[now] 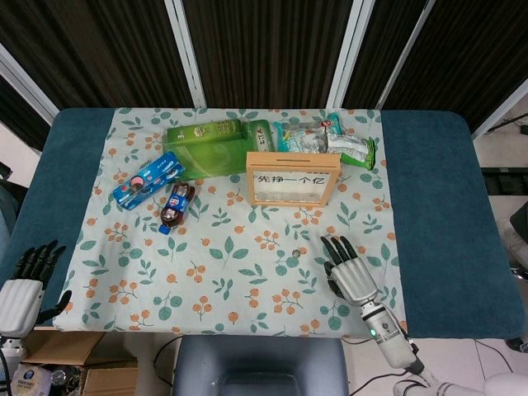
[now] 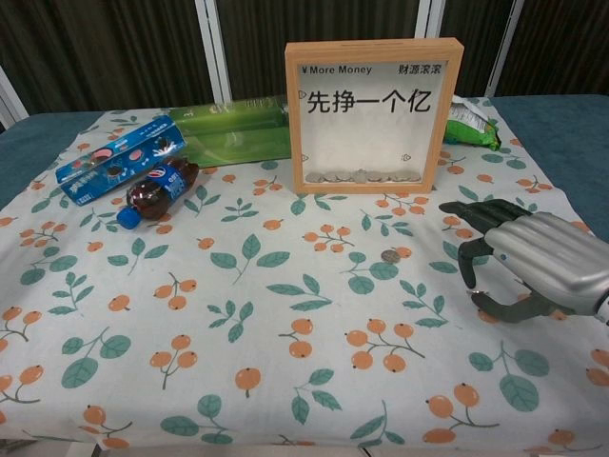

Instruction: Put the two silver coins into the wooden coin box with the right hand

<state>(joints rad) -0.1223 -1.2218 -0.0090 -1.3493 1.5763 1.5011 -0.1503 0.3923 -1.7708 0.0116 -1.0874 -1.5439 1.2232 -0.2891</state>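
Wooden coin box (image 2: 373, 114) reads "¥More Money"; cola bottle (image 2: 155, 191) labelled Pepsi.

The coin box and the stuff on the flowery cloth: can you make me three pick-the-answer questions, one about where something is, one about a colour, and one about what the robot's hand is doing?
1. Where does the loose silver coin lie?
A. On the cloth in front of the wooden coin box
B. On top of the cola bottle
C. In the right hand

2. What colour is the cap of the cola bottle?
A. Red
B. Blue
C. Yellow

3. What is the right hand doing?
A. Holding the box
B. Pinching a coin
C. Hovering over the cloth, holding nothing

Answers:
1 A, the coin sits on the cloth between the box and the near edge, left of the hand.
2 B, the chest view shows a blue cap.
3 C, its fingers are apart with nothing between them.
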